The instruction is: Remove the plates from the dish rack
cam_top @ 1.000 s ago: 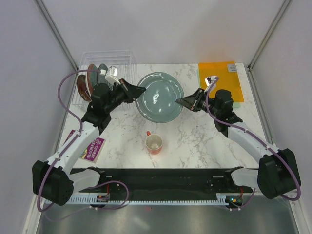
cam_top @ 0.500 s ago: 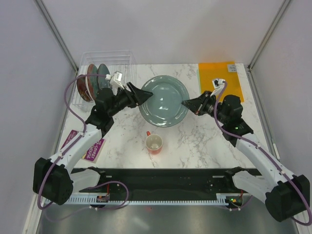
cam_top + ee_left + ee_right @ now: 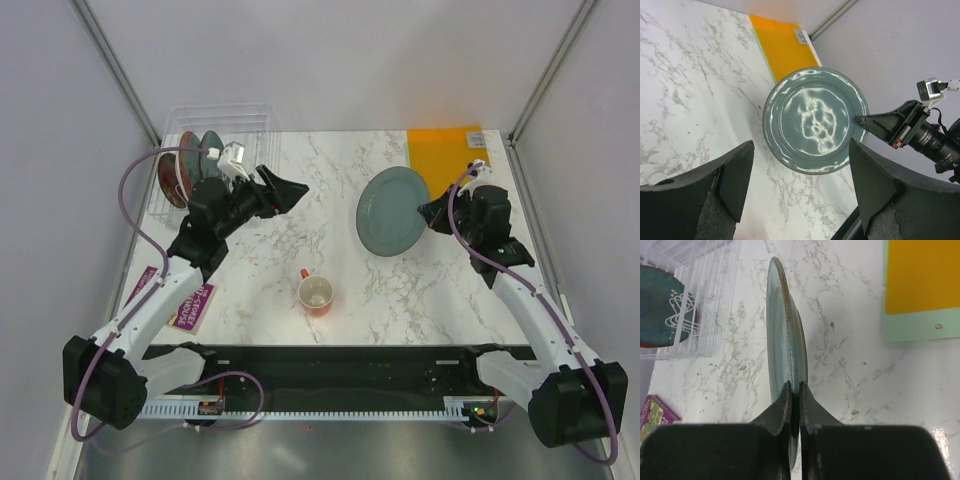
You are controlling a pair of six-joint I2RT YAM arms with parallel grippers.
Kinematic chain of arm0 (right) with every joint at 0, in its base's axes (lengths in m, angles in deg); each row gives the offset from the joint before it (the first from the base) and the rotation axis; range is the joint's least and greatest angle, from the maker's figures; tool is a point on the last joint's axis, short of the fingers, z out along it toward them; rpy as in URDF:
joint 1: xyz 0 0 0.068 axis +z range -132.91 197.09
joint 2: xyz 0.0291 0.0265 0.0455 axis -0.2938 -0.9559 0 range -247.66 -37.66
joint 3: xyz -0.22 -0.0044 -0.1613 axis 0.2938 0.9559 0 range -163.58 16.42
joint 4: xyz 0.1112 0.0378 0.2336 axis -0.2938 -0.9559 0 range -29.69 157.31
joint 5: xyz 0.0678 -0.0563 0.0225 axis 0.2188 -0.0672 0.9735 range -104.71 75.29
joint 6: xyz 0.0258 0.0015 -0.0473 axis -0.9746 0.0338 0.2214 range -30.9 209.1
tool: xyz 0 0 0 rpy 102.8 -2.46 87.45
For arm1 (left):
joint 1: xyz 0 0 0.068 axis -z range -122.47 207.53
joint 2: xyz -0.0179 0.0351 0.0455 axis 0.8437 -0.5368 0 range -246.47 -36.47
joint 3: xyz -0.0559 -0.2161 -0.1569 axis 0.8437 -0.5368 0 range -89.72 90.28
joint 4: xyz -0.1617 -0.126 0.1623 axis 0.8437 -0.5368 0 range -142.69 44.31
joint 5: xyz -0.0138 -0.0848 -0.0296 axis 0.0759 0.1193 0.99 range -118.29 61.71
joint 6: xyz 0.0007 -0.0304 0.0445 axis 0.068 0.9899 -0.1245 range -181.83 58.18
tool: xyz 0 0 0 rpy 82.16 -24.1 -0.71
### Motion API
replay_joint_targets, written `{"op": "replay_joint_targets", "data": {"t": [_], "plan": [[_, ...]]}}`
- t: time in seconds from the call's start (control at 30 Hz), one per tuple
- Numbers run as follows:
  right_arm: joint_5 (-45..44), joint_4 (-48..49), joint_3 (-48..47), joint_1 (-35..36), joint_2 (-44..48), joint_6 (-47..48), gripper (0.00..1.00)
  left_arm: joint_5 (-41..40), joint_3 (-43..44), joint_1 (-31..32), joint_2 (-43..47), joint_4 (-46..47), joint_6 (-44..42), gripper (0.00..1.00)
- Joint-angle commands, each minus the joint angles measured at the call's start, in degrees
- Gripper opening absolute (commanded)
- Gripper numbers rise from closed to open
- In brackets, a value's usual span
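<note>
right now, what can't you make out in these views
- Plates in the dish rack: top external, the left arm covers them; count unclear.
- Grey-green plate: right wrist sees it edge-on, face hidden.
- Purple card: top external, print too small, partly under that arm.

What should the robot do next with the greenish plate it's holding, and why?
Probably lower the right end effector and lay the grey-green plate flat on the marble table. The plate is pinched at its rim and tilted over bare tabletop, well away from the dish rack. The left end effector is open and empty.
</note>
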Motion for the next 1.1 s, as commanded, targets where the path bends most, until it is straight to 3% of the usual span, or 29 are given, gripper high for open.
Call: {"op": "replay_joint_targets", "data": {"t": [0.0, 0.37, 0.77, 1.07], "plan": [[1.8, 7.8, -3.8, -1.5, -1.0, -0.4, 0.00, -5.7, 1.9, 0.0, 4.2, -4.6, -7.3, 0.83], [6.2, 16.0, 2.6, -3.7, -8.5, -3.1, 0.00, -23.9, -1.7, -0.1, 12.1, -14.9, -16.0, 0.89], [9.8, 17.4, 9.8, -4.2, -14.4, -6.1, 0.00, -26.5, -4.1, -0.7, 14.4, -16.4, -16.4, 0.91], [3.1, 17.5, 9.8, -4.1, -23.8, -4.0, 0.00, -26.9, -4.1, -0.7, 14.9, -17.8, -16.5, 0.91]]}}
